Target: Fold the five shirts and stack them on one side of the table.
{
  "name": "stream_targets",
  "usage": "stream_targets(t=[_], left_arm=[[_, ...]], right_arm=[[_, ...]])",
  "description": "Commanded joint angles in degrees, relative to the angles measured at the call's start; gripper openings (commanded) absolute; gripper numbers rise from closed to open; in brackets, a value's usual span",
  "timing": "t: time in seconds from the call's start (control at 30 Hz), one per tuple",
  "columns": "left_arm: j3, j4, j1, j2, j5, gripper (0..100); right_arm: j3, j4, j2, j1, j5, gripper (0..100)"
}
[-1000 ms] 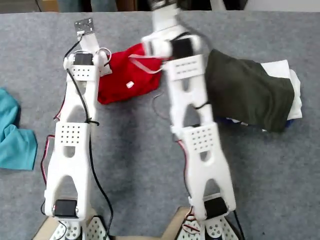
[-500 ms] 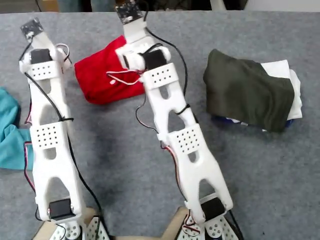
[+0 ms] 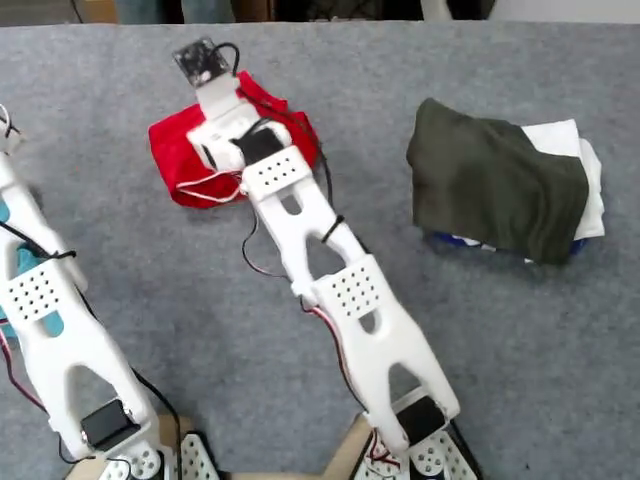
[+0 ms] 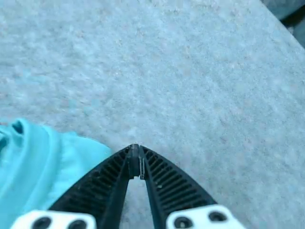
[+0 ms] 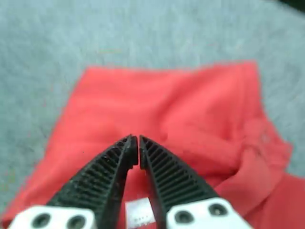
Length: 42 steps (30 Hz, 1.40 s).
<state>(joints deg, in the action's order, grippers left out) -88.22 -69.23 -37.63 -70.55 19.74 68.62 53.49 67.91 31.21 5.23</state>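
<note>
at the far left a teal shirt [image 4: 33, 162] lies crumpled on the grey worktop [image 4: 190, 71]. the left claw [image 4: 135, 155] is just beside it, tips clenched on each other and gripping nothing, hanging over bare felt at the shirt's edge. in the high view the left arm [image 3: 50, 330] leans out toward the worktop's left edge, crossing over that shirt. further right, a red shirt [image 3: 170, 150] lies bunched toward the far side of the worktop. the right claw [image 5: 134, 143] is directly above it, its tips clenched on each other. the right arm [image 3: 320, 260] stretches long and slantwise from its base to the red shirt. well apart at the right, a dark green shirt [image 3: 495, 190] tops a stack, with a white shirt [image 3: 575, 140] showing under it.
</note>
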Motion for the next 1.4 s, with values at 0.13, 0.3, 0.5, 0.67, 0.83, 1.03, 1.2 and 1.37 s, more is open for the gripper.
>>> stream_targets(t=[0.13,0.3,0.5,0.67,0.83,1.03,1.2,1.37], left_arm=[[-3.12,1.58,0.13,1.14,0.62,3],[-3.12,1.58,0.57,1.14,0.53,3],[-2.77,1.49,0.75,1.14,0.53,3],[-2.68,1.49,0.75,1.14,0.53,3],[-2.68,1.41,0.84,1.14,0.53,3],[-2.68,1.41,1.36,1.05,0.53,3],[-2.68,1.41,1.36,1.05,0.53,3],[-2.68,1.41,1.36,1.05,0.53,3]], right_arm=[[-1.63,7.47,-1.27,-7.65,0.18,1.5],[7.52,25.41,-1.8,-10.64,0.18,1.5],[17.01,45.01,-1.45,-12.84,0.18,1.5],[13.41,47.56,-2.07,-14.86,0.53,1.5],[21.67,44.22,-6.2,-13.98,0.62,1.5],[22.2,19.87,-1.54,-10.73,0.7,1.8],[18.24,9.23,5.76,-10.64,0.7,1.8],[18.24,19.69,7.6,-13.54,0.62,1.5]])
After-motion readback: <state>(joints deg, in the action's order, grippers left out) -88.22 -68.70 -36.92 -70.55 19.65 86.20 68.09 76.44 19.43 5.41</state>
